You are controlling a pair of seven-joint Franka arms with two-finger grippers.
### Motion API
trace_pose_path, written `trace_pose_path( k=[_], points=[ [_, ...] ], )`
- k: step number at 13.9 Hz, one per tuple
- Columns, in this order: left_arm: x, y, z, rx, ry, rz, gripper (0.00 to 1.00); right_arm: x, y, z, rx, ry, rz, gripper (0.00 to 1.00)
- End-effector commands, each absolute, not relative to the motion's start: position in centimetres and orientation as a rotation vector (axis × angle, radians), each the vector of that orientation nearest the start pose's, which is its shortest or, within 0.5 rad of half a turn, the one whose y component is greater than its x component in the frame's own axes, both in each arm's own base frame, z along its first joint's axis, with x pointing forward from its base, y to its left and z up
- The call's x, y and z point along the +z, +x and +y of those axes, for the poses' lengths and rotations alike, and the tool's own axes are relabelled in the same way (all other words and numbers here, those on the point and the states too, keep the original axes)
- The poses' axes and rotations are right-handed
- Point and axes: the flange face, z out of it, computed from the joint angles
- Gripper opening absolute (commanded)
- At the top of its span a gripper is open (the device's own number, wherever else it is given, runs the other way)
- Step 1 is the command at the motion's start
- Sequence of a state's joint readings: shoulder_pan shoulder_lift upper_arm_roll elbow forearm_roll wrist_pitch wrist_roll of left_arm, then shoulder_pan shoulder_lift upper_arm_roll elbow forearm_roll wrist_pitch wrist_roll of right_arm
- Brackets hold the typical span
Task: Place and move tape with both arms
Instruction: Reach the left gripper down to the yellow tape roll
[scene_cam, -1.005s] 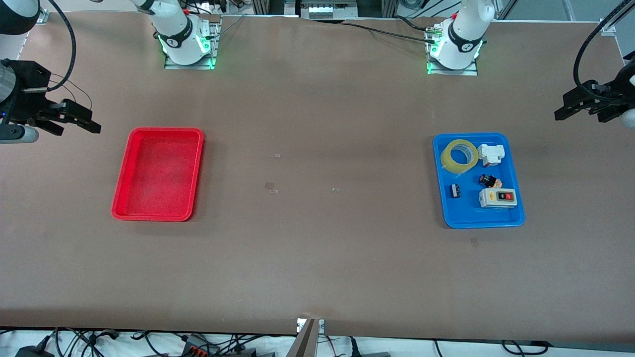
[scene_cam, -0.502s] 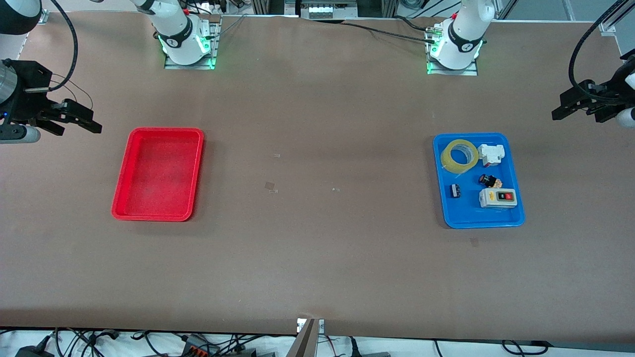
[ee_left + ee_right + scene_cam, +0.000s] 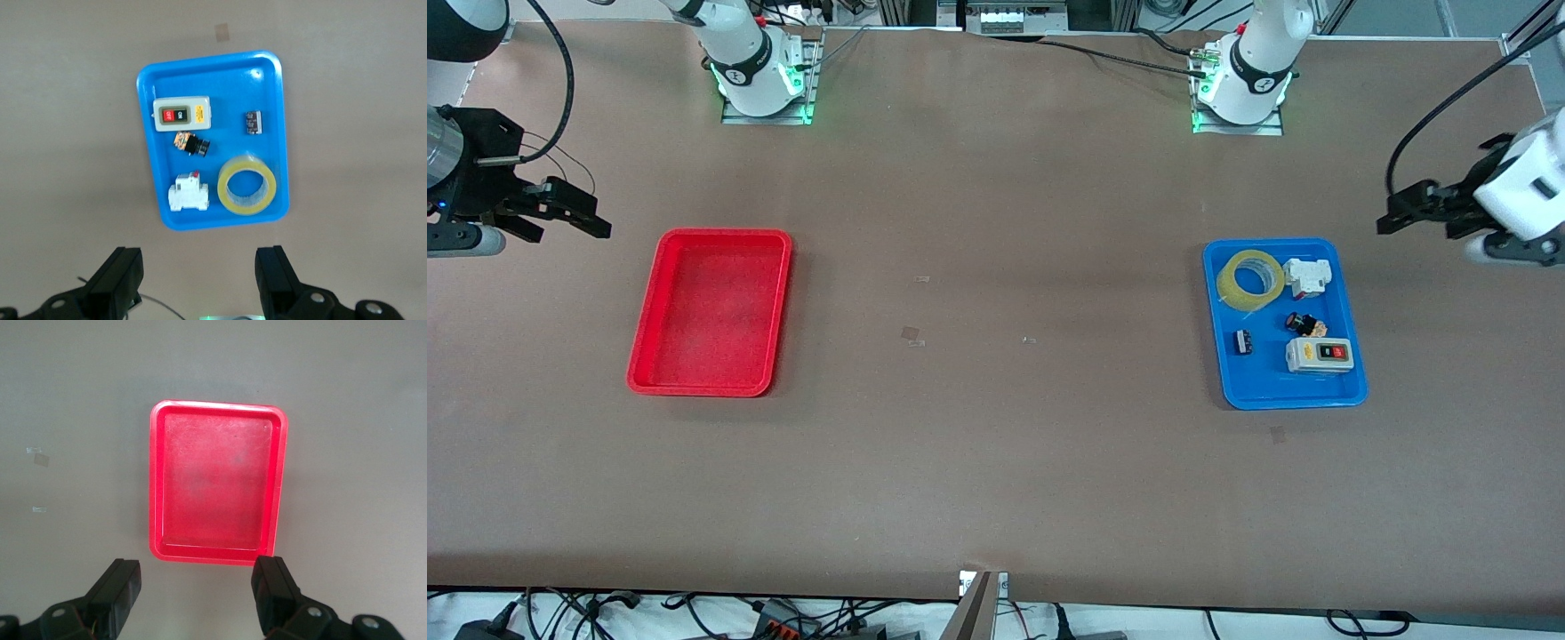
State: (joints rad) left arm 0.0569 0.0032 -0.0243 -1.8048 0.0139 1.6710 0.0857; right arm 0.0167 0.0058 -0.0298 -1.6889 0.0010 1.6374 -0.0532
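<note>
My left gripper [image 3: 1392,218] hangs in the air over bare brown worktop [image 3: 996,444] at the left arm's end, just off the edge of the blue plastic tray [image 3: 1356,391], its jaws spread wide and holding nothing; in my left wrist view the two black fingers [image 3: 119,280] stand well apart with the tray in full sight. The yellow-amber translucent roll of packing tape [image 3: 1251,279] lies flat in that tray, in the corner farthest from the front camera and toward the right arm's end. Just beside it sits a white blocky breaker-like part [image 3: 1306,276], then, nearer the camera, a small black and orange push-button piece [image 3: 1304,324], a little dark terminal block [image 3: 1241,341] and a grey switch box with red and black buttons [image 3: 1319,355]. My right gripper [image 3: 580,216] waits in the air at the right arm's end, beside the red plastic tray [image 3: 649,373], jaws likewise spread and empty.
</note>
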Motion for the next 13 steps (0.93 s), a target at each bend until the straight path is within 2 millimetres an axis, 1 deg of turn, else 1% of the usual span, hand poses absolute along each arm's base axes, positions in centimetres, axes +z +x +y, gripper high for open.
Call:
trace_pose_path(
  k=[1, 3, 4, 5, 8, 9, 11, 13],
  points=[
    [44.9, 51.3, 1.6, 0.157, -3.131, 0.118, 1.0, 58.2, 55.2, -0.8, 0.083, -3.147, -0.093, 1.0],
    [39.8, 49.9, 1.5, 0.155, -3.131, 0.122, 1.0, 58.2, 55.4, -0.8, 0.066, -3.147, -0.095, 1.0],
    [37.6, 49.0, 1.5, 0.16, -3.131, 0.125, 1.0, 58.3, 55.4, -0.7, 0.063, -3.147, -0.098, 1.0],
    [36.1, 48.6, 1.5, 0.186, -3.132, 0.126, 1.0, 58.4, 55.4, -0.7, 0.066, -3.147, -0.095, 1.0],
    [30.2, 48.8, 1.1, 0.339, -3.131, 0.131, 1.0, 58.3, 55.5, -0.7, 0.066, -3.147, -0.095, 1.0],
    [28.5, 48.9, 1.1, 0.361, -3.131, 0.132, 1.0, 58.3, 55.5, -0.7, 0.063, -3.145, -0.095, 1.0],
    [25.8, 49.2, 0.5, 0.383, -3.131, 0.139, 1.0, 58.3, 55.5, -0.8, 0.065, -3.142, -0.087, 1.0],
    [23.7, 49.5, 0.3, 0.381, -3.133, 0.137, 1.0, 58.2, 55.6, -0.9, 0.065, -3.138, -0.084, 1.0]
  ],
)
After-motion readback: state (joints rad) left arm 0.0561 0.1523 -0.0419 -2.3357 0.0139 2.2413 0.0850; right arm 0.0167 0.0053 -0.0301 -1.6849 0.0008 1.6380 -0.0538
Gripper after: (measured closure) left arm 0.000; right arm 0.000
